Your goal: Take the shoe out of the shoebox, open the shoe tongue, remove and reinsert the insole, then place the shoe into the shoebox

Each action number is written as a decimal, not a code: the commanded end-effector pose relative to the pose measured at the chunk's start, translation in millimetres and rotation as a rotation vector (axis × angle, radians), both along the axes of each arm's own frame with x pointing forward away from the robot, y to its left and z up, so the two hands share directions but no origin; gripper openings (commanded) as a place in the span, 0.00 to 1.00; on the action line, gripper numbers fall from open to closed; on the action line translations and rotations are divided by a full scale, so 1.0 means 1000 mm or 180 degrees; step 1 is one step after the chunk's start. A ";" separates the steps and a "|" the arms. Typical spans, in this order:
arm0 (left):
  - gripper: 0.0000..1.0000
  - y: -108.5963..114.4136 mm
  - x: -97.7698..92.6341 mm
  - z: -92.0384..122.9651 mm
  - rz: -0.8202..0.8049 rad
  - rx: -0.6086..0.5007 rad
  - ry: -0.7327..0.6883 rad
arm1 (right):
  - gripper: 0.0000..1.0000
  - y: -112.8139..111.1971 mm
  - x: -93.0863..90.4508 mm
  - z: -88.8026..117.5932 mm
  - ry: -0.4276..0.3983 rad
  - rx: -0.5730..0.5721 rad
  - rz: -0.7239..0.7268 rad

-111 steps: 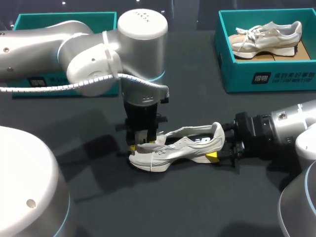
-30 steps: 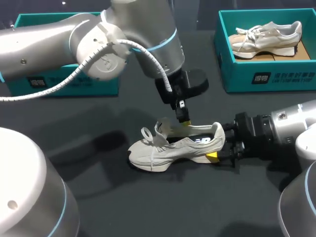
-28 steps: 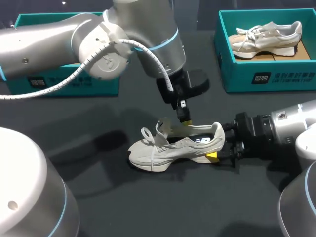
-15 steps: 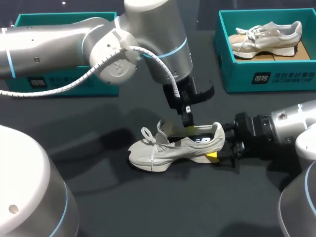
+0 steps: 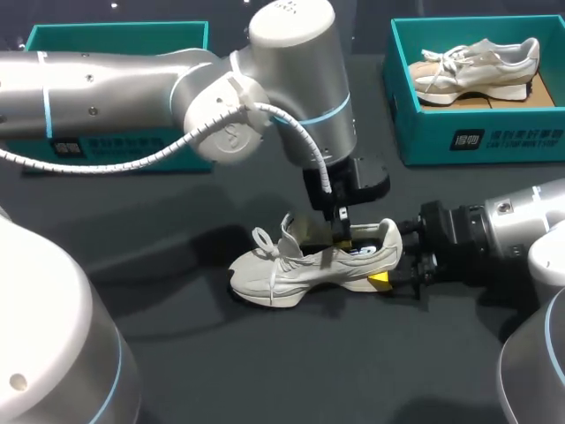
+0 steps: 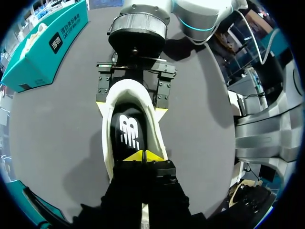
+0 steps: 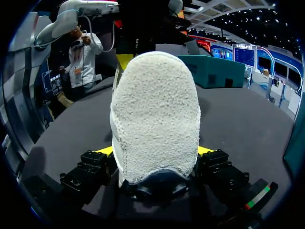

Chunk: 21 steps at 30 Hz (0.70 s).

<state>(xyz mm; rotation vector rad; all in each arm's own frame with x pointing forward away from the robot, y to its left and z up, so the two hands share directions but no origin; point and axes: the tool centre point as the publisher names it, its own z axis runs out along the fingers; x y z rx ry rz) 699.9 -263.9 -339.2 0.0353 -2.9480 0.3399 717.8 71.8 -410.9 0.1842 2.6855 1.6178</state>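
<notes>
The shoe (image 5: 300, 265) is being held upright on its sole near the middle of the table (image 5: 177, 353), with the toe pointing toward the left arm's side. The heel is being clamped from two sides by the right gripper (image 5: 388, 262), with one yellow tip against each flank. The left gripper (image 5: 341, 232) is being presented from above into the shoe's opening, just behind the raised tongue (image 5: 291, 228). Its tips are being shown closed together directly over the black insole (image 6: 127, 131), and whether the insole's edge is being pinched between them cannot be told. The shoebox (image 5: 477, 137) is being shown at the far right edge of the table with a second shoe (image 5: 481, 62) inside, well apart from the held shoe. A teal box (image 5: 115, 35) at the far left edge is being partly hidden by the left arm. Bare table surface is being left open on the near side of the shoe, and in a band between the shoe and the shoebox
</notes>
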 end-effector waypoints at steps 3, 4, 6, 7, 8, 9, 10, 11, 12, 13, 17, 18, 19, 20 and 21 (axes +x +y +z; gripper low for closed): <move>0.00 -0.003 0.002 -0.013 -0.0080 0.0070 0.0059 | 0.00 0.000 0.000 0.000 0.0004 -0.0009 0.0000; 0.00 -0.002 0.001 -0.014 -0.0109 0.0079 0.0068 | 0.00 0.000 0.000 0.000 0.0004 -0.0009 0.0000; 0.00 0.000 -0.001 -0.017 -0.0153 0.0086 0.0075 | 0.00 0.000 0.000 0.000 0.0004 -0.0009 0.0000; 0.00 0.001 -0.002 -0.017 -0.0173 0.0089 0.0087 | 0.00 0.000 0.000 0.000 0.0004 -0.0009 0.0000; 0.00 0.002 -0.003 -0.018 -0.0204 0.0091 0.0094 | 0.00 0.000 0.000 0.000 0.0004 -0.0009 0.0000; 0.00 0.003 -0.004 -0.018 -0.0224 0.0087 0.0094 | 0.00 0.000 0.000 0.000 0.0004 -0.0009 0.0000; 0.00 0.004 -0.006 -0.018 -0.0263 0.0084 0.0116 | 0.00 0.000 0.000 0.000 0.0004 -0.0009 0.0000; 0.00 0.005 -0.007 -0.018 -0.0288 0.0081 0.0121 | 0.00 0.000 0.000 0.000 0.0004 -0.0009 0.0000; 0.00 0.006 -0.008 -0.018 -0.0293 0.0079 0.0114 | 0.00 0.000 0.000 0.000 0.0004 -0.0009 0.0000; 0.00 0.007 -0.009 -0.018 -0.0311 0.0078 0.0110 | 0.00 0.000 0.000 0.000 0.0004 -0.0009 0.0000; 0.12 0.008 -0.014 -0.024 -0.0404 0.0096 0.0072 | 0.00 0.000 0.000 0.000 0.0004 -0.0009 0.0000; 0.18 0.008 -0.015 -0.025 -0.0417 0.0111 0.0075 | 0.00 0.000 0.000 0.000 0.0004 -0.0009 0.0000; 0.22 0.009 -0.015 -0.027 -0.0439 0.0121 0.0075 | 0.00 0.000 0.000 0.000 0.0004 -0.0009 0.0000; 0.25 0.009 -0.015 -0.028 -0.0457 0.0130 0.0069 | 0.00 0.000 0.000 0.000 0.0004 -0.0009 0.0000; 0.29 0.009 -0.016 -0.029 -0.0483 0.0146 0.0067 | 0.00 0.000 0.000 0.000 0.0004 -0.0009 0.0000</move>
